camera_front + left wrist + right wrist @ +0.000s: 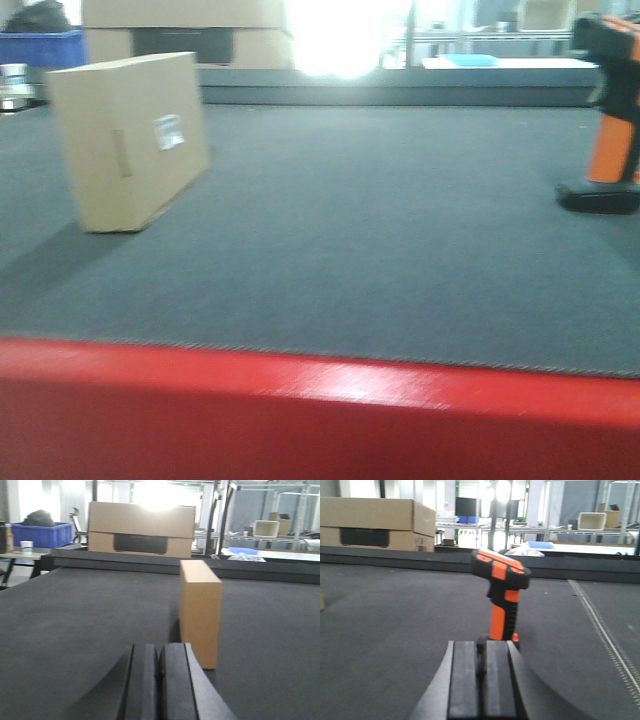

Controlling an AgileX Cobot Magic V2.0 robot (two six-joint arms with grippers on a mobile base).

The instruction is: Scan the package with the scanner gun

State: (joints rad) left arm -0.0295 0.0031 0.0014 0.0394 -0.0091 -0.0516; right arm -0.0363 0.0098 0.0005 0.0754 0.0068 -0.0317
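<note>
Ok, nearest first: left fingers (145, 680) are pressed together with nothing in them. Right fingers (465, 680) are all but together, only a thin slot between, also empty. Neither touches anything yet.

My read: pickup hasn't started. To do it well, spread the right fingers before closing in, then take the scanner gun (502, 595) on the orange handle, under the black head. It stands on its flat base, so a square, centred grip matters; an off-centre push would likely tip it. Then aim the head at the label (168, 131).

Scanner gun sits just ahead of the right fingers, upright, far right on the grey tabletop (380, 230) beyond the red edge (300, 410).

Package (200, 612) stands on edge at the far left, well apart from the scanner gun, just ahead of the left fingers. Plain tan cardboard, rectangular, with a small white label on its broad face. The left wrist view sees only plain faces, no label.

Behind the tabletop: big cardboard boxes (141, 530) with a dark panel, blue bin (37, 534).
</note>
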